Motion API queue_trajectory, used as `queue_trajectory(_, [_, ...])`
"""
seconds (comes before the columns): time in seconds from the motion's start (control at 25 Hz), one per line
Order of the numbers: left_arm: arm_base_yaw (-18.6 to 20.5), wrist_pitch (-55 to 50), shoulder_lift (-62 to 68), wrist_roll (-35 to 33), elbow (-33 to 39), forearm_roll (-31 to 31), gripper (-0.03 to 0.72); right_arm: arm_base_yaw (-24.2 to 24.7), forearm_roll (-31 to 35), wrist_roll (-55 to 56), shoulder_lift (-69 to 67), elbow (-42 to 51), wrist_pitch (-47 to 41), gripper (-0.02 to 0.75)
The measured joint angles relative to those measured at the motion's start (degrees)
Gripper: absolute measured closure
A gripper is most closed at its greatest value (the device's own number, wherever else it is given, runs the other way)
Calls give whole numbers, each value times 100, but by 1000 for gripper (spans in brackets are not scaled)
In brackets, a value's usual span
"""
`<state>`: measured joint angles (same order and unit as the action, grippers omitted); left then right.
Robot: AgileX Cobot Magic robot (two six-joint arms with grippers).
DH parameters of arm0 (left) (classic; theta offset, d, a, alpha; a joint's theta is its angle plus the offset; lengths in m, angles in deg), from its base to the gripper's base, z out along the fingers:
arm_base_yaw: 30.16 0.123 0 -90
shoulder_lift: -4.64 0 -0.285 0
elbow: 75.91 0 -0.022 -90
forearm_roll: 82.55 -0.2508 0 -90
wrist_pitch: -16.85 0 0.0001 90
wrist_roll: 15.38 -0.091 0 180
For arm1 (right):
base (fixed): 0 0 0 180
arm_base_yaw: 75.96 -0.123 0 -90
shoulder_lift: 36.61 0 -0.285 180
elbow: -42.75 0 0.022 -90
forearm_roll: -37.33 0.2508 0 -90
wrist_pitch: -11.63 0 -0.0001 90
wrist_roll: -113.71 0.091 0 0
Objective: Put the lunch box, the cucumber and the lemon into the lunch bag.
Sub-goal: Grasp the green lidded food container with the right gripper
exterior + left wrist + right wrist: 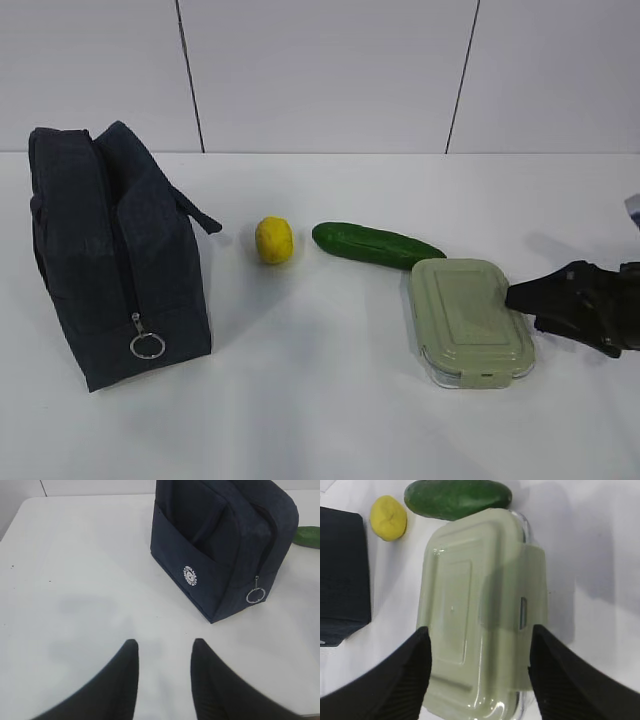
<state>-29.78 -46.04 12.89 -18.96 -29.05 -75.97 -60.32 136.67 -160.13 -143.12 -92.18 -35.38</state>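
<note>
On the white table (330, 420), four items stand in a rough row in the exterior view. Bag (115, 255): at the left, upright, dark navy, with a silver ring pull (147, 346) hanging low on its near end. The pictures do not settle whether the zipper is done up. Lemon (274, 240): just right of the bag, apart from it. Cucumber (376, 244): right of the lemon, lying slanted, its right end close against the far edge of the box; whether they touch cannot be told. Box (468, 318): at the right, lying flat, green lid clipped on, clear base visible along its near rim.

Right gripper (520, 297): at the box's right end, low over the table. The right wrist view shows its two black fingers (400, 680) spread wide, one on either side of the box lid (480, 625), nothing gripped. Contact with the box sides cannot be confirmed.

Left gripper (162, 652): seen only in the left wrist view, fingers parted and holding nothing, over bare table and well short of the bag (220, 545), which shows a round white logo (190, 576) on its side. A sliver of cucumber (307, 535) shows beyond the bag.
</note>
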Motion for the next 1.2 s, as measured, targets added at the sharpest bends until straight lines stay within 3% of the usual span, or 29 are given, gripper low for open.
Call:
queue_trajectory(0.64, [0,0,0,0,0,0,447,0,158,-391,-532,-605,-121,251])
queue_trajectory(1.2, [0,0,0,0,0,0,447,0,-333,-212,-1146,-1013,-189,251])
